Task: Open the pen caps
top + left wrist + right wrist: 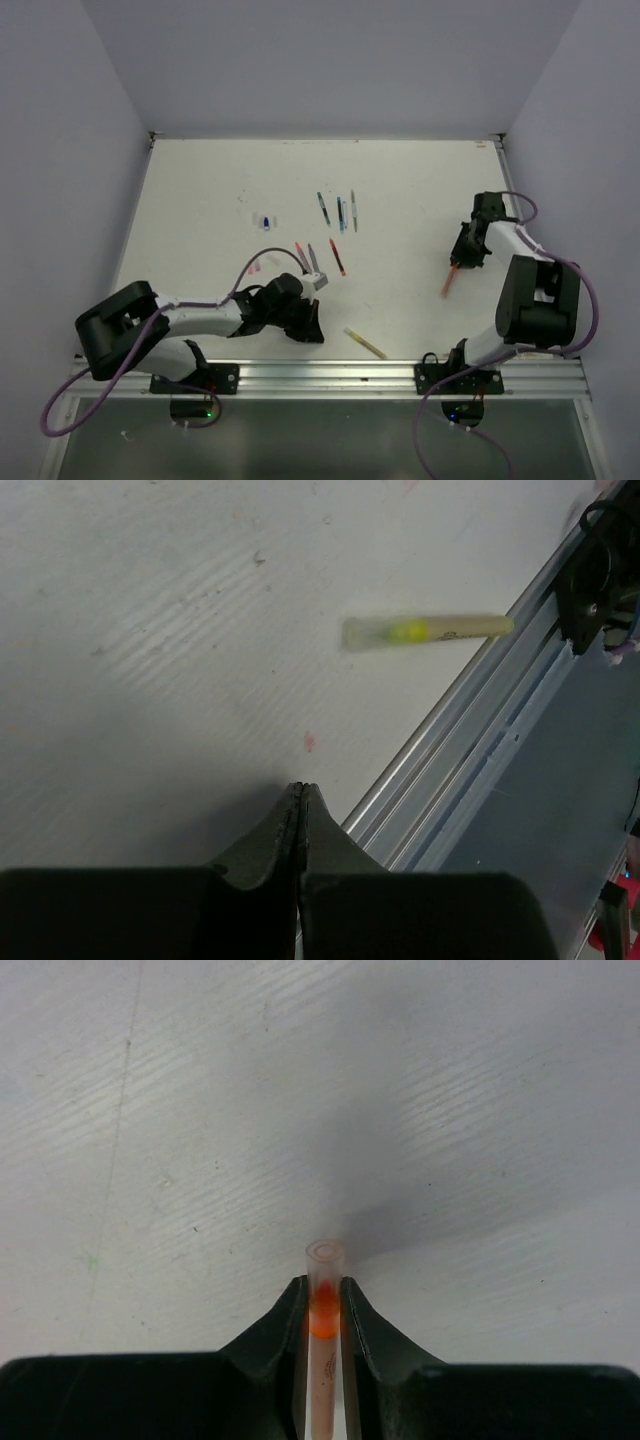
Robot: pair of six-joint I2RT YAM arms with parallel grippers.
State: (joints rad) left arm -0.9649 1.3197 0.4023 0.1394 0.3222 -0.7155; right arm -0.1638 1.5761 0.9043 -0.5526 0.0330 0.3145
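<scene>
Pale lilac walls enclose a white bench (pixel 200 200) with an aluminium rail (pixel 330 375) along its near edge. Item one: right end effector (pixel 325 1295), closed on an orange pen (pixel 325 1260). The pen's long axis runs in line with the fingers, and its clear-tipped end pokes just past the fingertips, held off the bench. From above, this pen (pixel 450 280) slants down and towards the left arm, blurred. Item two: left end effector (pixel 300 790), low over the bench near the rail, jaws pressed together with nothing between them. Item three: yellow pen (pixel 425 632), lying flat ahead and to the right of the left fingertips, its long axis crosswise to the line of the fingers, near the rail. It lies between the two arm bases and nearer the right one. Item four: three pens (pixel 340 212) lying side by side at mid-bench, and a further trio (pixel 312 255) just beyond the left wrist. Item five: a loose blue cap (pixel 265 220), well apart from both arms. Judgement: pulling the orange pen's cap calls for the left arm to cross to that free end, which lies well apart on its right.
</scene>
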